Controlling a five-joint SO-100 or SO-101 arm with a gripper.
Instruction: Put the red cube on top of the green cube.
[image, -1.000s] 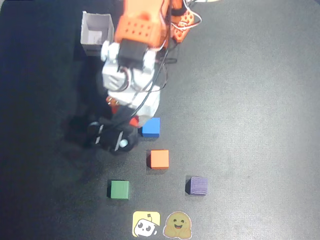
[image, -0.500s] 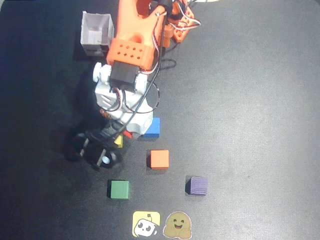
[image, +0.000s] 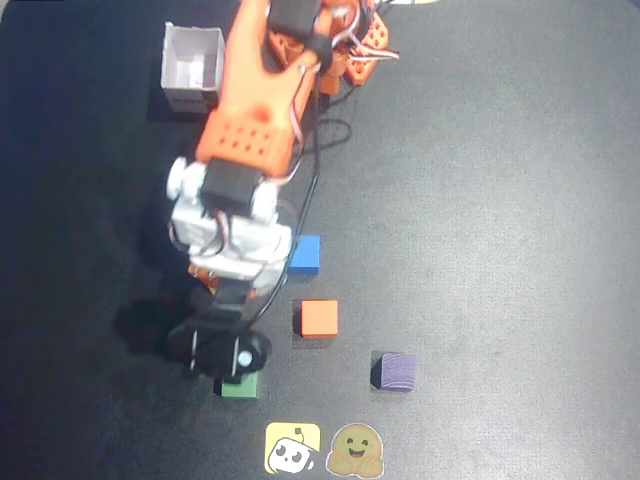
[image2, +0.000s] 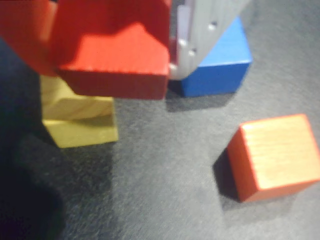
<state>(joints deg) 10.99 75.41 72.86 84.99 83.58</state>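
Note:
In the wrist view my gripper (image2: 107, 65) is shut on the red cube (image2: 125, 55), held between an orange finger (image2: 25, 40) on the left and a grey finger (image2: 192, 45) on the right, above the mat. In the overhead view the gripper (image: 228, 358) hangs low at the centre-left, and the arm hides the red cube. The dark green cube (image: 238, 388) lies just below the gripper tip in that view, partly covered by it. The green cube is out of view in the wrist camera.
A yellow cube (image2: 80, 120) lies under the held cube in the wrist view. A blue cube (image: 305, 254) (image2: 220, 60), an orange cube (image: 318, 318) (image2: 275, 155) and a purple cube (image: 394, 371) lie to the right. A white box (image: 192, 68) stands at the back left. Two stickers (image: 325, 448) lie at the front edge.

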